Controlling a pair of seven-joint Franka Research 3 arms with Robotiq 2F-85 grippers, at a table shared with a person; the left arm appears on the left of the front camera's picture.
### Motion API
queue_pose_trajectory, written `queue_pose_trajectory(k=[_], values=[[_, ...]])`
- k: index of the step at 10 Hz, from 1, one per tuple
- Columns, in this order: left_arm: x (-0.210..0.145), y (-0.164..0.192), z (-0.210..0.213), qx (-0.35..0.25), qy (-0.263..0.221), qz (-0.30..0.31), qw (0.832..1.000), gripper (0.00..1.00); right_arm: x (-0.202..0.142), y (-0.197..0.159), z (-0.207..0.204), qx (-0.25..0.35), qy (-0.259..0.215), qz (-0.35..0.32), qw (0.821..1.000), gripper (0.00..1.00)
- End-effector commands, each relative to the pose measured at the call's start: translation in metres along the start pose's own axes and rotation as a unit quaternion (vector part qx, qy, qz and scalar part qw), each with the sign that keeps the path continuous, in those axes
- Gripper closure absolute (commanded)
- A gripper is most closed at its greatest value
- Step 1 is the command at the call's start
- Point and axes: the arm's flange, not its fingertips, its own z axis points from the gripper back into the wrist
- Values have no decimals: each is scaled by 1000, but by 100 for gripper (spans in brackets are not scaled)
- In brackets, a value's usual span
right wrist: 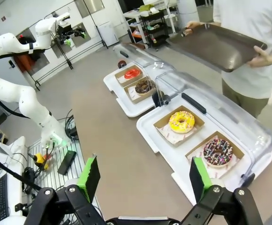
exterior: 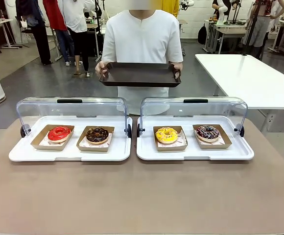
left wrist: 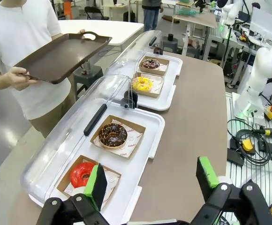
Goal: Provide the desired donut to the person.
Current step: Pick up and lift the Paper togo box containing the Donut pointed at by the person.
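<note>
The person (exterior: 142, 39) in white stands at the far side of the counter (exterior: 142, 200), holding a dark brown tray (exterior: 139, 76) by both ends. Two white display trays sit side by side, clear lids tipped back. The left display tray (exterior: 15, 155) has a red donut (exterior: 59, 133) and a chocolate donut (exterior: 97, 135). The right display tray (exterior: 247, 152) has a yellow donut (exterior: 167, 135) and a sprinkled donut (exterior: 208, 132). Each sits in a cardboard dish. The left hand (left wrist: 152, 174) hovers by the red donut's end, spread wide and empty. The right hand (right wrist: 145, 172) hovers by the sprinkled donut's end, equally wide and empty.
</note>
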Motion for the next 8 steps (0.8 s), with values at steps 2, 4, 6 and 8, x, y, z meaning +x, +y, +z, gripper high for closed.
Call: queue_pose_trajectory(k=[2, 4, 6, 8], values=[[1, 0, 0, -1, -2, -2, 1000, 0, -1, -1, 1, 0, -7, 1, 1000, 0], [1, 0, 0, -1, -2, -2, 1000, 0, -1, -1, 1, 0, -7, 1, 1000, 0], [1, 0, 0, -1, -2, -2, 1000, 0, -1, -1, 1, 0, -7, 1, 1000, 0], [1, 0, 0, -1, -2, -2, 1000, 0, -1, -1, 1, 0, -7, 1, 1000, 0]])
